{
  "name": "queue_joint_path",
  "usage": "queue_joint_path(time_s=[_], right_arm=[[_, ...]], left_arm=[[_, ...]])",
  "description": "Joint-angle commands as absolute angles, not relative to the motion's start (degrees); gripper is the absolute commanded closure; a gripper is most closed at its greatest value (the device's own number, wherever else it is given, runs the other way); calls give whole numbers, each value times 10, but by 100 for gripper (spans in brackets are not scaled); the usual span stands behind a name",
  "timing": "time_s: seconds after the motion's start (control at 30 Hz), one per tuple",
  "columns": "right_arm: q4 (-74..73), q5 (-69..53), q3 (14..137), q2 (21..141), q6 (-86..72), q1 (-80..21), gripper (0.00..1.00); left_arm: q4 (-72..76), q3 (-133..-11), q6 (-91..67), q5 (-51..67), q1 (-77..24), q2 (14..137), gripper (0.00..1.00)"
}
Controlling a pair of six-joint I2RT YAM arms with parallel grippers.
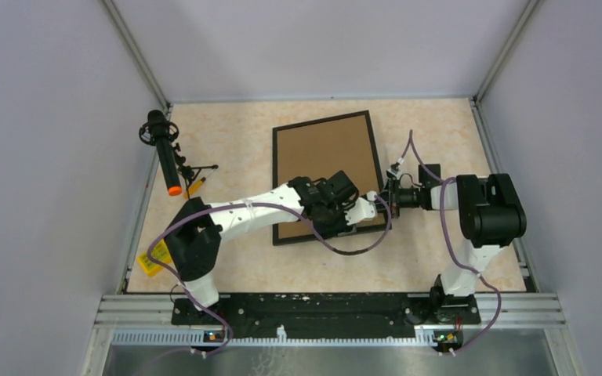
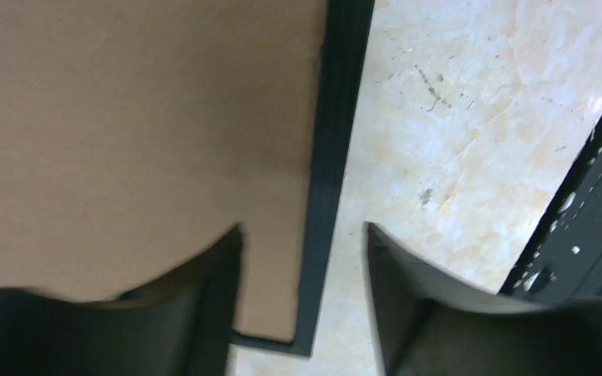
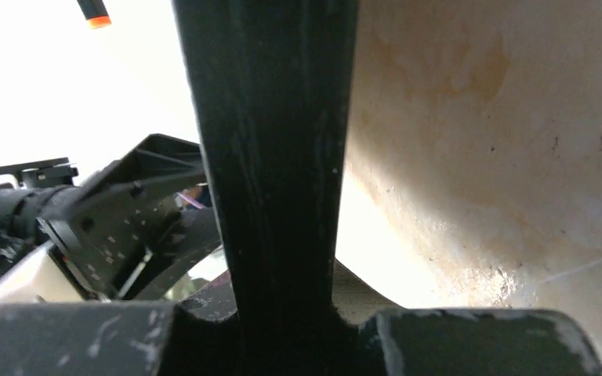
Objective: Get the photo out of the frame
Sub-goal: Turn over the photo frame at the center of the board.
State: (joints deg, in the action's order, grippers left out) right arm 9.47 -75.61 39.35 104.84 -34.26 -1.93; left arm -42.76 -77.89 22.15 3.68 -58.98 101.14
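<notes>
At the near edge of the table (image 1: 439,133) stand the two arm bases, and both arms reach to the same place: the near right corner of the frame (image 1: 325,149). The left gripper (image 2: 302,235) comes across over the frame from the left. Its jaws are half apart and hold nothing. One finger hangs over the brown back, the other over the bare table, and the thin black border runs between them, with the corner just below. The right gripper (image 3: 286,329) comes from the outer side. In its own camera the black border stands straight up out of the gap between its two fingers, which press on both sides of it, so I judge it is closed on the right long side of the frame. From this corner the frame goes away from the arms, its long axis running near to far and a little turned, with the back upward. The photo is not visible in any view; it should be under the brown back, on the side toward the table. So the next move is for the right claw to lift and tilt the frame by its right side, while the free left claw moves off clear of it.
</notes>
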Motion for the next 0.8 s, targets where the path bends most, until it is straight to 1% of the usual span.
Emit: queue_joint_path(time_s=[0.0,0.07,0.1,0.2,0.3,0.43,0.57,0.77], right_arm=[[20,-745,433,970,-274,-5,100],[-43,-721,453,941,-234,-5,100],[-76,-710,473,930,-215,-4,100],[-198,-659,534,900,-133,-2,100],[-287,-586,594,872,-79,-2,100],[-389,-460,691,837,-7,-2,100],[-467,-338,799,824,79,-2,100],[-543,-212,956,838,164,-19,100]], left_arm=[[-435,-816,199,81,-558,952,29],[-443,-825,196,89,-539,942,7],[-443,-829,191,98,-526,937,2],[-452,-864,169,147,-474,926,1],[-458,-900,143,196,-410,920,1],[-443,-910,124,201,-362,899,1],[-413,-904,98,204,-333,873,1],[-388,-903,59,230,-273,854,1]])
